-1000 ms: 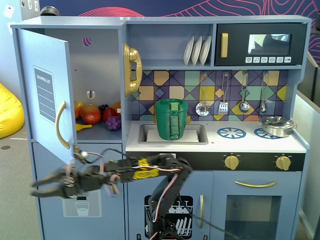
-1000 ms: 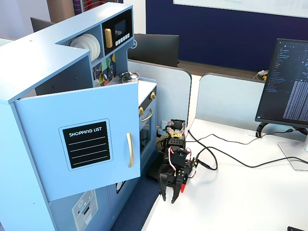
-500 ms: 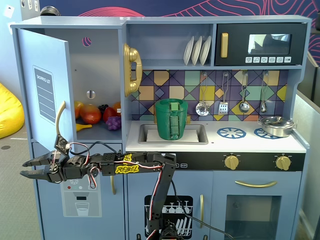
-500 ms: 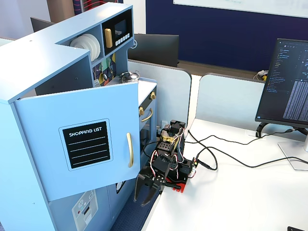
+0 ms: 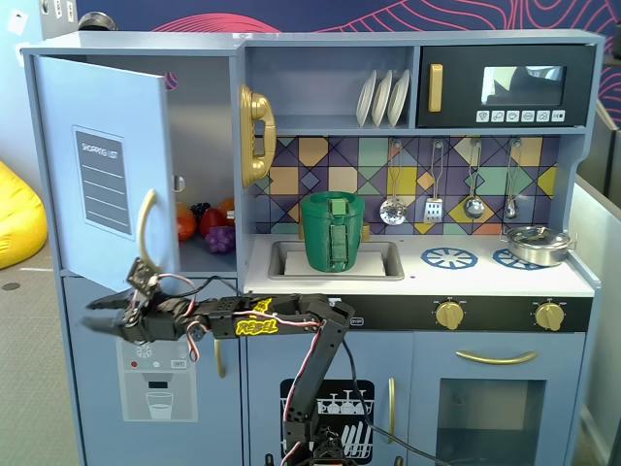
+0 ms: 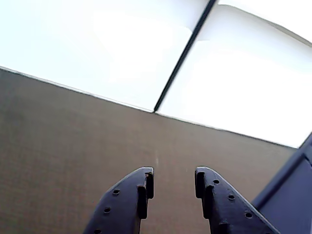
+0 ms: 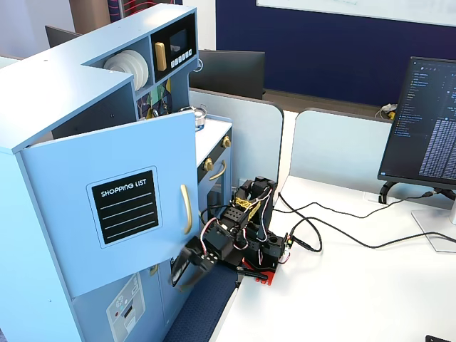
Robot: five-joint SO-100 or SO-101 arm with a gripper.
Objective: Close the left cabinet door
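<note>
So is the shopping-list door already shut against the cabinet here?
No: in a fixed view the left cabinet door stands swung outward, and the hand sits below its handle.

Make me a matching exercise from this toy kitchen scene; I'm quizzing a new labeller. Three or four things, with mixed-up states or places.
Things:
1. light-blue door with the black SHOPPING LIST panel
2. robot's black two-finger hand
3. green ribbed bucket
4. silver metal pot

States or places:
A. in the sink
B. swung open
C. on the stovetop
D. fingers apart, empty

Pairs: 1-B, 2-D, 3-A, 4-C
</note>
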